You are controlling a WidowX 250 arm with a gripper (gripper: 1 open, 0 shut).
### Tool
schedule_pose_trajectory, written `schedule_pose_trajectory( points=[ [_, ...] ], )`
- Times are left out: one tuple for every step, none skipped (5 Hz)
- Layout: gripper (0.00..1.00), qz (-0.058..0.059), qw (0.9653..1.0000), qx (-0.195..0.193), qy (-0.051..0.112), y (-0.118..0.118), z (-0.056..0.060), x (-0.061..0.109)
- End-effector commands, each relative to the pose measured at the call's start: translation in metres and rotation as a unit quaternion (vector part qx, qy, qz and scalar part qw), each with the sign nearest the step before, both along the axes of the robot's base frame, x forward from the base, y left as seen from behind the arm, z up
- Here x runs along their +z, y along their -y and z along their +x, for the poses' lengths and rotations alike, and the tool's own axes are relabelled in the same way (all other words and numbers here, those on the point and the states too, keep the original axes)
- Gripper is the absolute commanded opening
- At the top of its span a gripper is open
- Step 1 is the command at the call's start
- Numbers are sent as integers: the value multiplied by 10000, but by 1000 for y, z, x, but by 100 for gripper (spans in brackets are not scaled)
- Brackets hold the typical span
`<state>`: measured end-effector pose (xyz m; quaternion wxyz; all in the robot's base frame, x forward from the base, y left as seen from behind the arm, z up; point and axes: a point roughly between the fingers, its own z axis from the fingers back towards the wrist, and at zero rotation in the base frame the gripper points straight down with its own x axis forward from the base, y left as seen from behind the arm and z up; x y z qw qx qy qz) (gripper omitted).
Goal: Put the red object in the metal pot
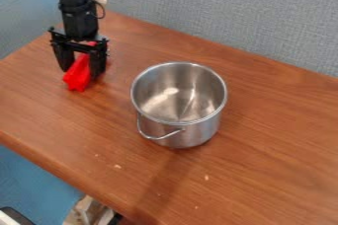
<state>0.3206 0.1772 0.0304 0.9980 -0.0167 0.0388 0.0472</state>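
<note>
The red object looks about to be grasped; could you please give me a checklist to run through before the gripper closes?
1. Gripper open: ok.
2. Fingers straddle the red object: ok, one on each side of its upper part.
3. Gripper points straight down: ok.
4. Red object flat on the table: cannot tell; it looks tilted.
5. Pot upright and empty: ok.
6. Path to the pot free: ok, only bare table between.

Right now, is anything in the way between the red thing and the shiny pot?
Nothing visible is. Only bare wooden table lies between the red object and the metal pot. The pot looks empty, and the open hand is right over the red object.
</note>
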Motion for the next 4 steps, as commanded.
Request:
schedule_pose_trajectory(
  points=[
    [100,155,9994,60,291,-12,8,19],
    [100,146,9995,32,290,-14,10,18],
    [100,138,9995,11,287,-15,12,16],
    [100,128,9995,-4,280,-16,13,15]
  ],
)
